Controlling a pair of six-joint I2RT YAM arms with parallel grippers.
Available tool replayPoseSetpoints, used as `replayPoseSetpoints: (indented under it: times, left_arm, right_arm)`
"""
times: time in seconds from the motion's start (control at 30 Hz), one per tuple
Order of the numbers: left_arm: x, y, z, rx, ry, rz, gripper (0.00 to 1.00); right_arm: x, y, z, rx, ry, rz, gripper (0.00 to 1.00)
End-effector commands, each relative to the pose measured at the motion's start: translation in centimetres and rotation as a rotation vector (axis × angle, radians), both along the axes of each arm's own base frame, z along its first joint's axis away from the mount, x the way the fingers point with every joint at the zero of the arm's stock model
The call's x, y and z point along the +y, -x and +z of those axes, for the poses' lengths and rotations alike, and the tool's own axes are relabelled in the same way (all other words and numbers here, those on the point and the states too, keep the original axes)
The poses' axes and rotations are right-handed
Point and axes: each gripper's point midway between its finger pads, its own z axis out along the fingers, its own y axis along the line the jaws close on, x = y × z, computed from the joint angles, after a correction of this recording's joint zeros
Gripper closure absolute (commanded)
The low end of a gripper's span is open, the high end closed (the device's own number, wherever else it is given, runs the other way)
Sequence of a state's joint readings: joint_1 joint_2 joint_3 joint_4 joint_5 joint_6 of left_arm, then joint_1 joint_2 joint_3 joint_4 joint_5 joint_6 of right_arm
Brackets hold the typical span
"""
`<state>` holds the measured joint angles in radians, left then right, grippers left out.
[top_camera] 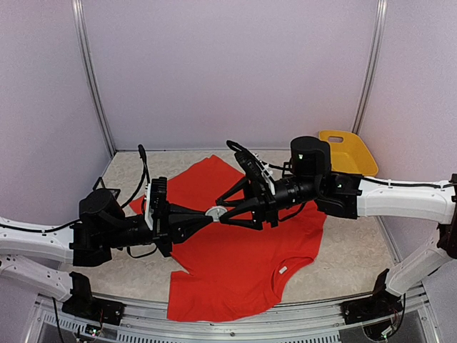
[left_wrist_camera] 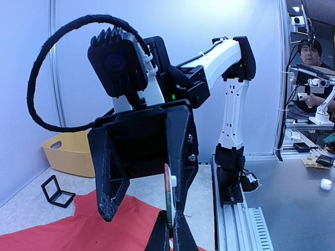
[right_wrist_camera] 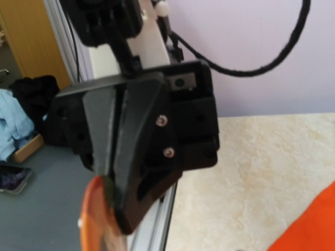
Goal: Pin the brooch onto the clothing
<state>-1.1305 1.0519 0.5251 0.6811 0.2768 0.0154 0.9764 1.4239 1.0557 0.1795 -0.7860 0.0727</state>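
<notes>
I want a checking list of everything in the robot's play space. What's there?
Surface: beige marbled table.
Job's things: red T-shirt spread out, white label showing; brooch held above it, not pinned.
Clutter: yellow bin at back right, small black frame nearby.
Hands: left hand shut on the brooch; right hand open around it.
Cables: black cables looping over both wrists.
Surroundings: pale walls, metal posts, a person outside.
</notes>
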Motion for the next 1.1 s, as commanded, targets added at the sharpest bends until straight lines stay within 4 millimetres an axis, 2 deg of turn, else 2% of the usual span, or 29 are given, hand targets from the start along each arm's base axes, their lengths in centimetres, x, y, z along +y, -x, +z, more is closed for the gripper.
replayPoseSetpoints:
  times: [0.0,0.2,0.57,0.7,0.9,1.07]
  left_arm:
    - [0.2,0.7,1.8,-0.035,0.053,-0.017,1.00]
    - [0.3,0.6,1.8,-0.040,0.045,-0.005,1.00]
    - [0.2,0.6,2.1,-0.045,0.046,-0.007,1.00]
    - [0.1,0.6,2.0,-0.045,0.042,-0.009,1.00]
    - [0.1,0.4,1.8,-0.040,0.035,-0.002,1.00]
    - [-0.1,0.5,1.7,-0.042,0.028,-0.009,1.00]
  right_arm:
    - [-0.4,0.2,1.5,0.010,-0.064,0.021,0.49]
    - [-0.2,0.6,2.1,0.012,-0.088,0.048,0.43]
    - [0.7,0.5,0.8,0.031,-0.049,0.041,0.48]
    - [0.7,0.5,0.9,0.029,-0.050,0.040,0.50]
    - [0.7,0.8,0.8,0.026,-0.048,0.060,0.46]
    - [0.9,0.7,0.9,0.026,-0.048,0.052,0.51]
